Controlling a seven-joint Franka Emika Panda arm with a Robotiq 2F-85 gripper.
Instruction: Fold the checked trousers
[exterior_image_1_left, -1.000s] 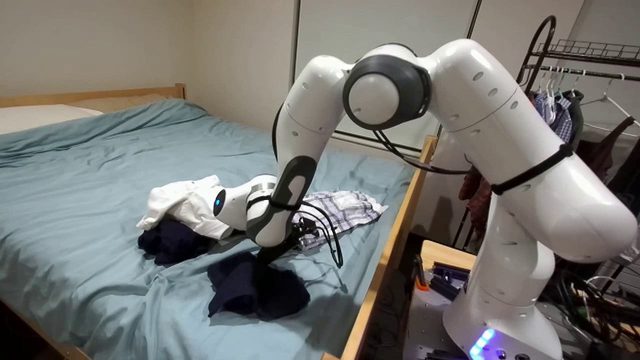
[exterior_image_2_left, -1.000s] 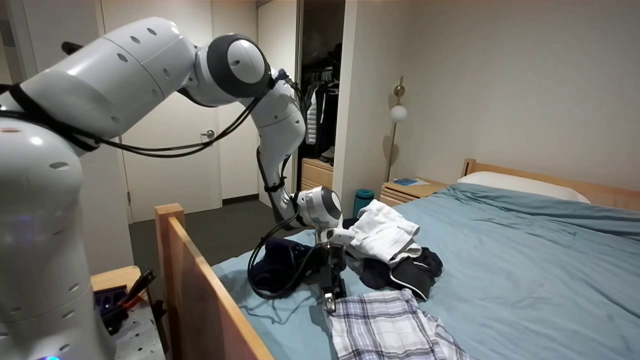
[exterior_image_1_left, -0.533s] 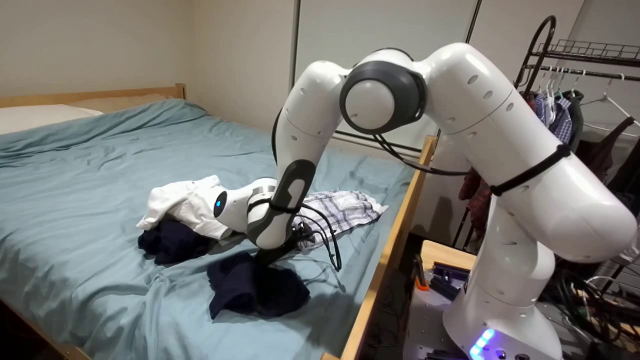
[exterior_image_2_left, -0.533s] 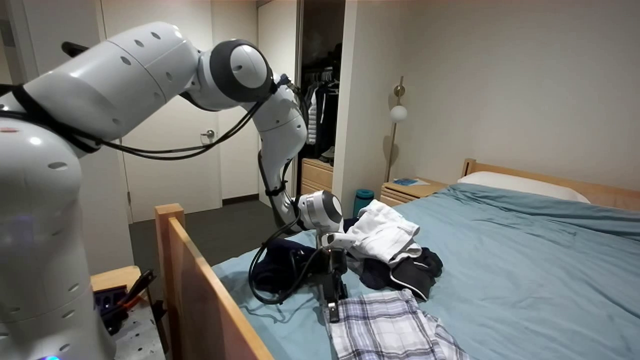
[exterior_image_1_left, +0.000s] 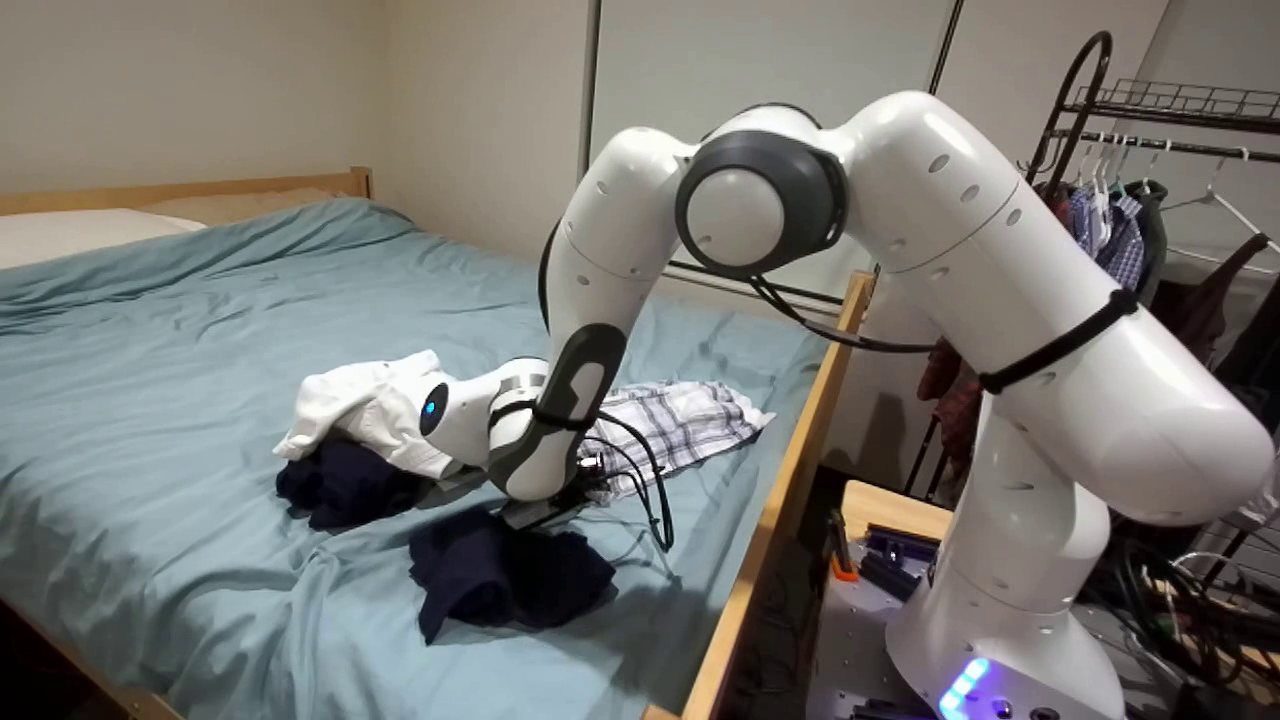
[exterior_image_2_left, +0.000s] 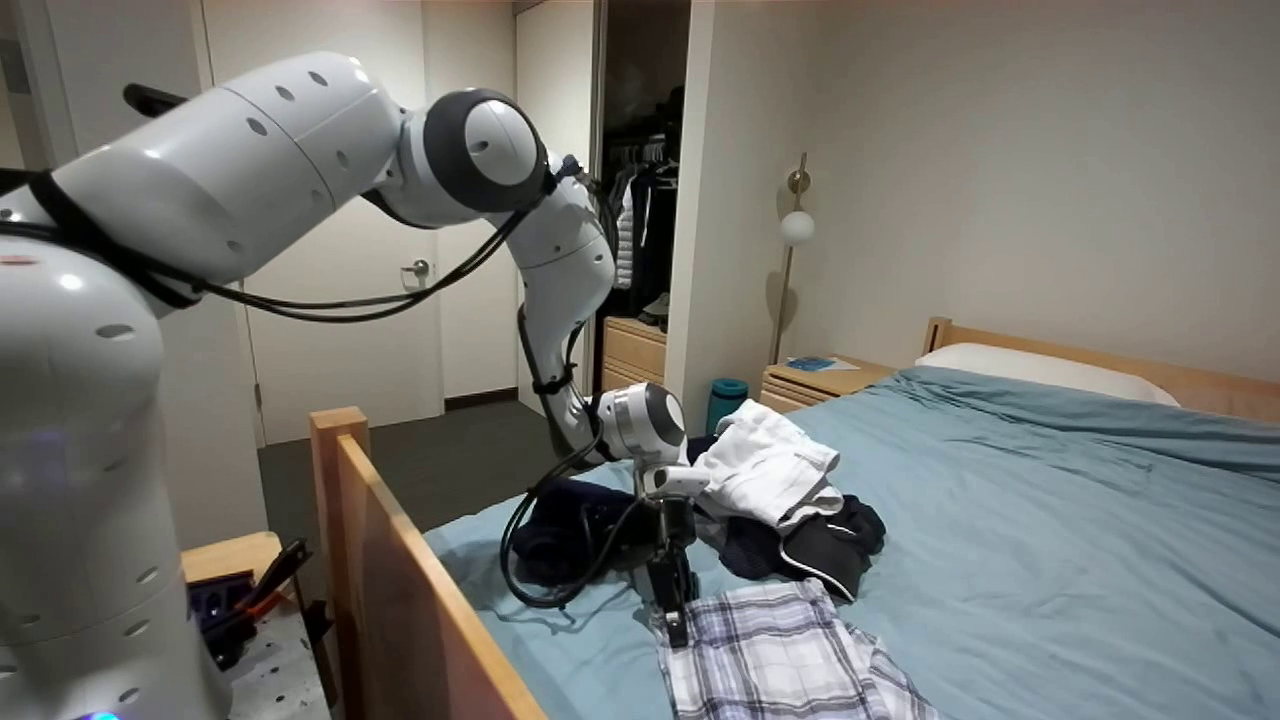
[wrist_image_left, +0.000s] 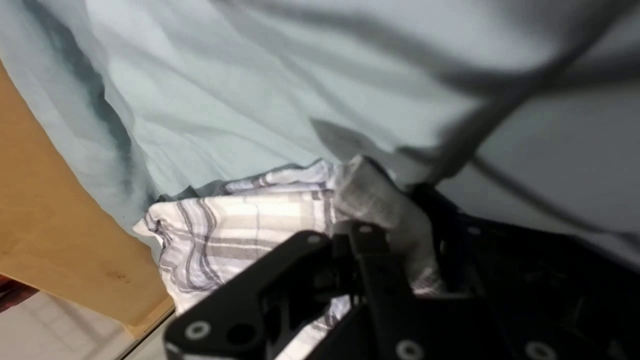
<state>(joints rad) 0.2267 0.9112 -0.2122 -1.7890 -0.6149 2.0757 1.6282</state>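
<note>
On the bed (exterior_image_2_left: 1000, 540), near the edge at its footboard (exterior_image_2_left: 420, 590), lie the checked trousers (exterior_image_2_left: 780, 650), and the end effector (wrist_image_left: 395, 212), jaws nearly together on a pinch of them, should firm its hold before lifting slowly.

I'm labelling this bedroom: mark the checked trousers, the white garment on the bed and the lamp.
Checked trousers (exterior_image_2_left: 785, 650): in an exterior view, their visible middle.
White garment (exterior_image_2_left: 768, 468): in an exterior view, its upper side.
Lamp (exterior_image_2_left: 797, 228): in an exterior view, its globe.
</note>
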